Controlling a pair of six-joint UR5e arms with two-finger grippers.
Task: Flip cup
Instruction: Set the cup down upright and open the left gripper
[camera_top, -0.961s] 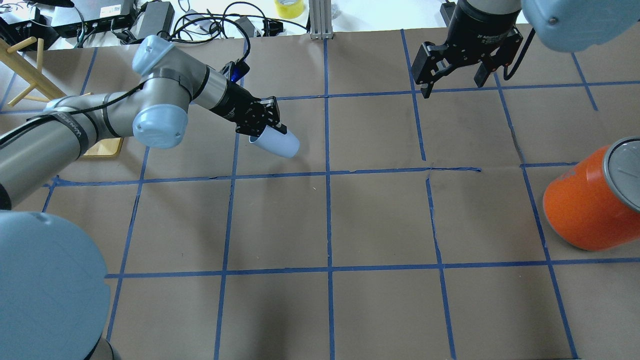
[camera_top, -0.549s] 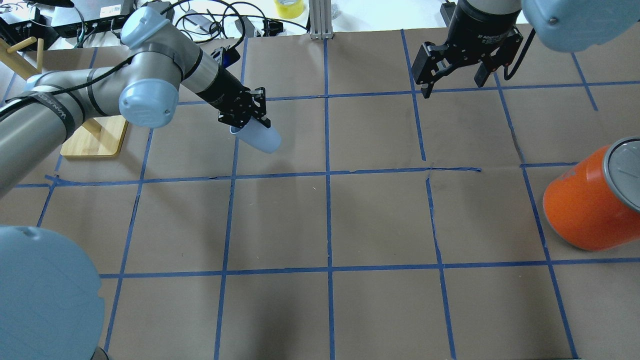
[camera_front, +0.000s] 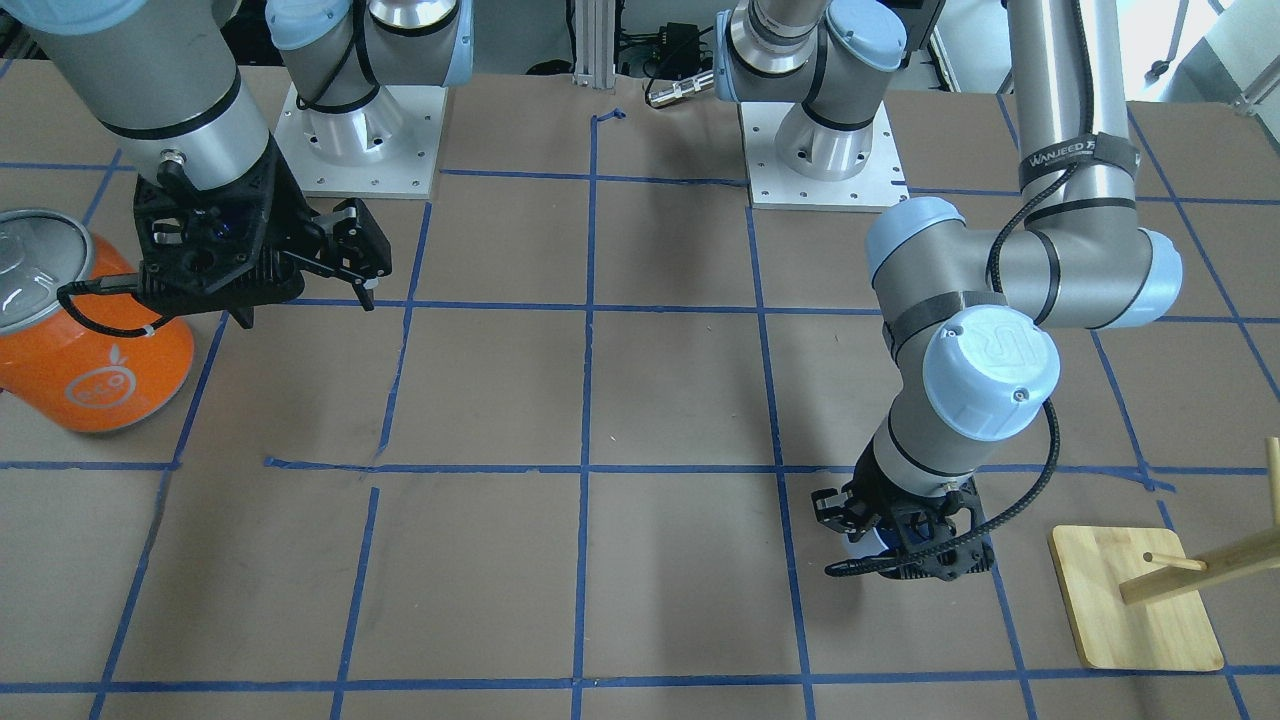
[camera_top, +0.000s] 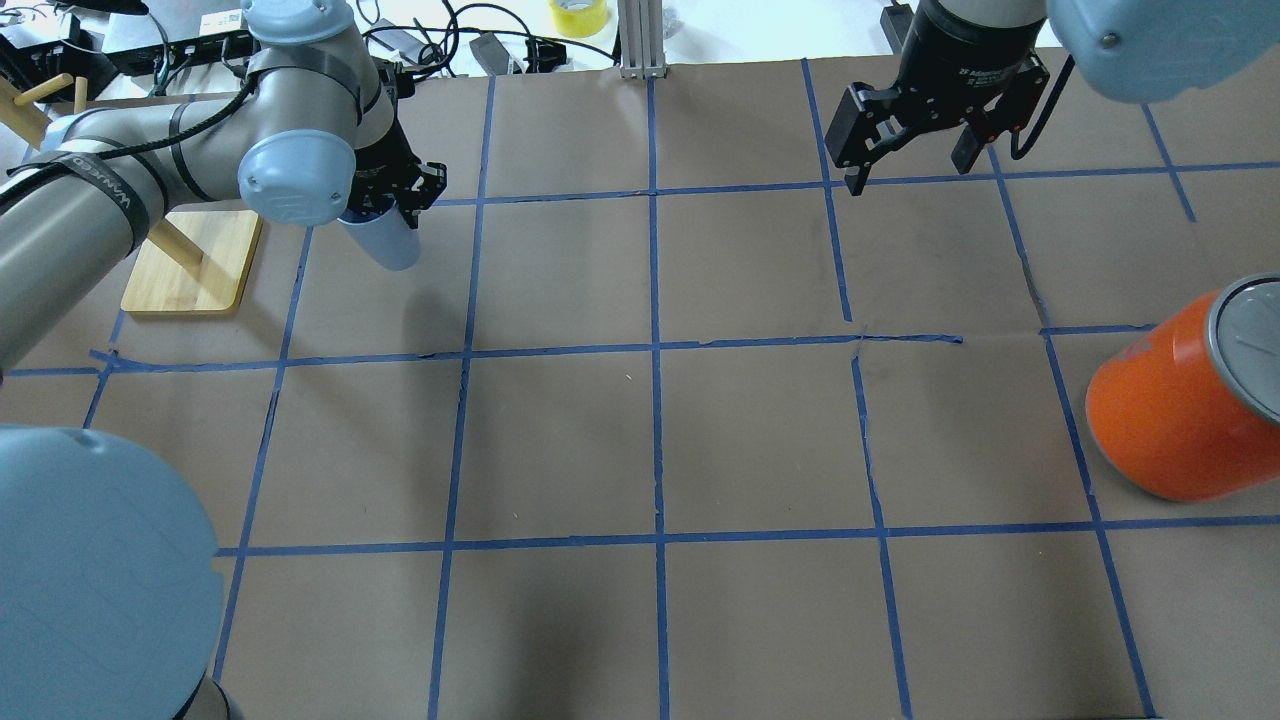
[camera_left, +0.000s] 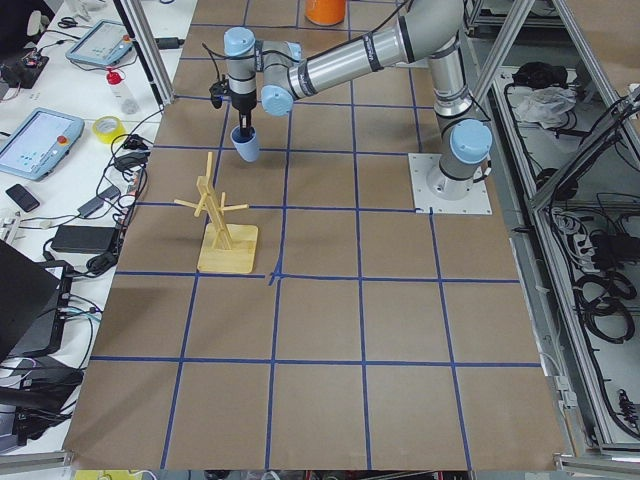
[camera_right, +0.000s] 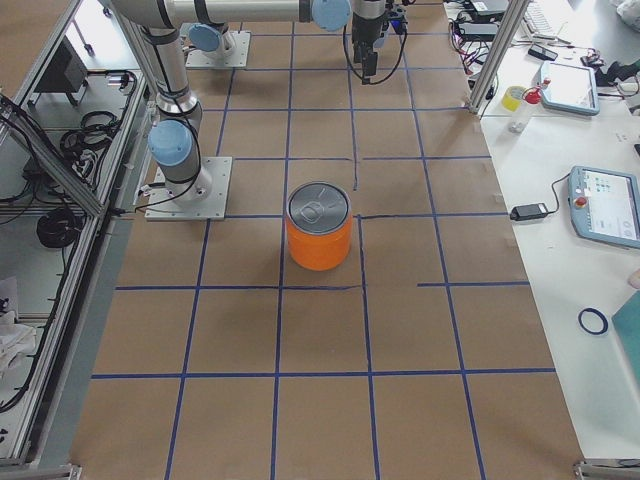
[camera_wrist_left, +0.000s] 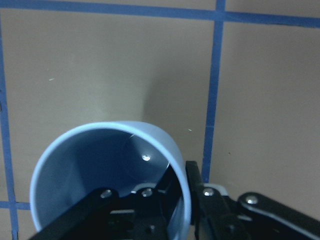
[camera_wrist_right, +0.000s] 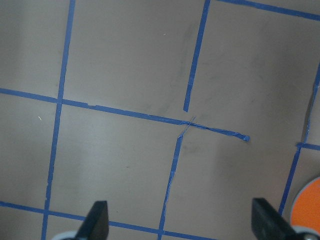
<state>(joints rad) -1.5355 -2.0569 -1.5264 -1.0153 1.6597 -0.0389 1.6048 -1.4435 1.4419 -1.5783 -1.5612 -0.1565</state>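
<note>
The pale blue cup (camera_top: 386, 243) hangs from my left gripper (camera_top: 392, 203) over the far left of the table. It is close to upright, with its base down. In the left wrist view its blue inside (camera_wrist_left: 107, 167) faces the camera. One finger is inside the rim and one is outside, so the gripper is shut on the cup wall. The cup also shows in the exterior left view (camera_left: 245, 147), and a sliver of it shows in the front-facing view (camera_front: 860, 545). My right gripper (camera_top: 905, 165) is open and empty, high over the far right.
A large orange can (camera_top: 1180, 410) with a silver lid stands at the right edge. A wooden peg stand on a bamboo base (camera_top: 190, 262) sits just left of the cup. Cables and boxes lie beyond the table's far edge.
My left arm has swung left and forward with the cup. The cup has turned from lying tilted sideways to nearly upright. The right arm has not moved.
</note>
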